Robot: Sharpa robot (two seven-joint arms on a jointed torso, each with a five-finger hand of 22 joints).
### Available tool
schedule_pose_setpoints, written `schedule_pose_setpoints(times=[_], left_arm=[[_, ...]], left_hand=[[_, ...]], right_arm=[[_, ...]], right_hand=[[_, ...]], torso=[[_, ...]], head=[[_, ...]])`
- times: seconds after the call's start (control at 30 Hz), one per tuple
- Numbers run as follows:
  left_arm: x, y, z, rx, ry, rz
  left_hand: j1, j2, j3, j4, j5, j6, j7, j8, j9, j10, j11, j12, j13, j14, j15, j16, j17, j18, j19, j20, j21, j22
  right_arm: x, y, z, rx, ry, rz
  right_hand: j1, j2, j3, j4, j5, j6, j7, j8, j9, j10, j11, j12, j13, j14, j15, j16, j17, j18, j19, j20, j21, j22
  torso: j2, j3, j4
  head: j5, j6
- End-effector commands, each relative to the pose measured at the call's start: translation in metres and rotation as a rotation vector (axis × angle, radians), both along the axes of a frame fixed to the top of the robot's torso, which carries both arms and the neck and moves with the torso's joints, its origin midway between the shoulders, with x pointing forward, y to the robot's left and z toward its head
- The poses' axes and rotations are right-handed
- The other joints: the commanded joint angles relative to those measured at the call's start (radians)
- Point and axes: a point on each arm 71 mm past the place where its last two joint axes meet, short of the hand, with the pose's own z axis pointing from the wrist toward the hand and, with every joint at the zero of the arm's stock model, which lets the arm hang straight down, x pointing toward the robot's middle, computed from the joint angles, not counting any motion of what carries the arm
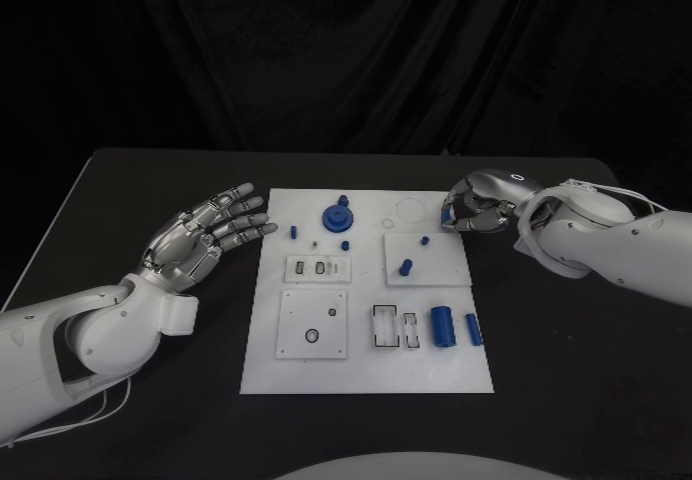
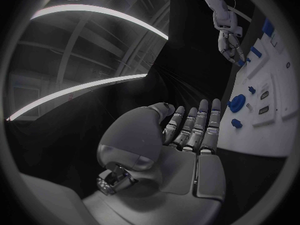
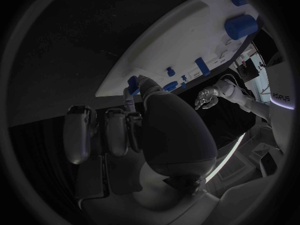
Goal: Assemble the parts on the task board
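Flanking the task board (image 1: 368, 375), left hand (image 1: 202, 235) spread empty; right hand (image 1: 480, 205) curled, contents unclear.

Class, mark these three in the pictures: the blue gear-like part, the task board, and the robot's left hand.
blue gear-like part (image 1: 336, 217), head view, its round top.
task board (image 1: 368, 372), head view, bare white near edge.
left hand (image 1: 198, 238), head view, middle of the palm.

Right hand (image 1: 480, 205) fingers curled; whether holding blue part unclear.
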Motion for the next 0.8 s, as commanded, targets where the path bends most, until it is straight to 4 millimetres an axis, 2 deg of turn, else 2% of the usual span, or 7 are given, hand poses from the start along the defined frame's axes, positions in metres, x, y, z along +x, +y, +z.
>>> schedule_pose_setpoints(times=[0.03, 0.23, 0.37, 0.43, 0.63, 0.8], left_arm=[[-0.001, 0.0, 0.002, -0.031, -0.027, 0.005], [0.0, 0.001, 0.002, -0.029, -0.026, 0.008], [0.0, 0.001, 0.002, -0.028, -0.025, 0.006], [0.0, 0.0, 0.002, -0.028, -0.025, 0.005], [0.001, 0.0, 0.001, -0.028, -0.024, 0.003], [0.001, -0.001, 0.001, -0.028, -0.023, 0.002]], left_hand=[[-0.009, -0.002, 0.008, 0.001, 0.004, 0.0, 0.015, 0.004, 0.001, 0.003, 0.006, 0.005, 0.001, -0.006, -0.002, 0.005, -0.001, -0.017, -0.005, 0.0, -0.006, 0.0], [-0.009, -0.002, 0.008, 0.001, 0.004, 0.0, 0.015, 0.004, 0.001, 0.003, 0.006, 0.005, 0.001, -0.006, -0.002, 0.005, -0.001, -0.017, -0.005, 0.0, -0.006, 0.0], [-0.01, -0.002, 0.01, 0.001, 0.004, 0.001, 0.016, 0.004, 0.001, 0.003, 0.006, 0.005, 0.001, -0.007, -0.002, 0.005, -0.001, -0.017, -0.006, 0.0, -0.006, 0.001], [-0.01, -0.002, 0.01, 0.001, 0.004, 0.001, 0.016, 0.004, 0.001, 0.003, 0.006, 0.005, 0.001, -0.007, -0.002, 0.005, -0.001, -0.017, -0.006, 0.0, -0.006, 0.001], [-0.01, -0.002, 0.01, 0.001, 0.004, 0.001, 0.016, 0.004, 0.001, 0.003, 0.006, 0.005, 0.001, -0.007, -0.002, 0.005, -0.001, -0.017, -0.006, 0.0, -0.006, 0.001], [-0.01, -0.002, 0.01, 0.001, 0.004, 0.001, 0.016, 0.004, 0.001, 0.003, 0.006, 0.005, 0.001, -0.007, -0.002, 0.005, -0.001, -0.017, -0.006, 0.0, -0.006, 0.001]], right_arm=[[-0.004, 0.003, 0.006, 0.056, -0.07, 0.017], [-0.013, 0.021, 0.022, 0.107, -0.129, 0.062], [-0.02, 0.042, 0.033, 0.135, -0.151, 0.116], [-0.024, 0.054, 0.035, 0.141, -0.141, 0.148], [-0.034, 0.088, 0.028, 0.119, -0.045, 0.24], [-0.036, 0.112, 0.018, 0.083, 0.011, 0.3]], right_hand=[[0.016, 0.004, 0.003, -0.006, 0.021, 0.002, -0.006, 0.015, 0.028, 0.026, -0.005, 0.001, 0.165, 0.068, -0.008, -0.001, 0.146, 0.008, 0.003, -0.002, 0.003, 0.142], [0.017, 0.001, 0.008, -0.009, 0.046, -0.001, -0.006, 0.029, 0.038, 0.027, -0.005, 0.001, 0.166, 0.069, -0.009, 0.001, 0.149, 0.008, 0.005, -0.002, 0.004, 0.144], [0.018, -0.001, 0.01, -0.011, 0.058, -0.003, -0.006, 0.034, 0.043, 0.028, -0.006, 0.001, 0.167, 0.07, -0.009, 0.002, 0.15, 0.008, 0.005, -0.003, 0.004, 0.144], [0.018, -0.002, 0.017, -0.014, 0.086, -0.007, -0.006, 0.044, 0.05, 0.03, -0.006, 0.002, 0.17, 0.07, -0.01, 0.002, 0.15, 0.008, 0.006, -0.004, 0.003, 0.145], [0.022, 0.0, 0.025, -0.019, 0.1, -0.01, -0.007, 0.051, 0.056, 0.028, -0.007, 0.001, 0.167, 0.069, -0.01, -0.003, 0.145, 0.01, 0.003, -0.004, -0.002, 0.141], [0.023, 0.001, 0.027, -0.021, 0.104, -0.011, -0.007, 0.053, 0.058, 0.026, -0.007, 0.001, 0.165, 0.068, -0.011, -0.005, 0.142, 0.011, 0.001, -0.004, -0.006, 0.139]], torso=[[0.0, -0.0002, 0.0002], [0.0, -0.0003, -0.0001], [0.0, -0.0004, -0.0001], [0.0, -0.0002, -0.0006], [0.001, 0.0, -0.0004], [0.0, -0.0002, 0.0009]], head=[[0.005, 0.006], [0.008, 0.009], [0.011, 0.007], [0.014, 0.006], [0.028, 0.005], [0.026, 0.009]])
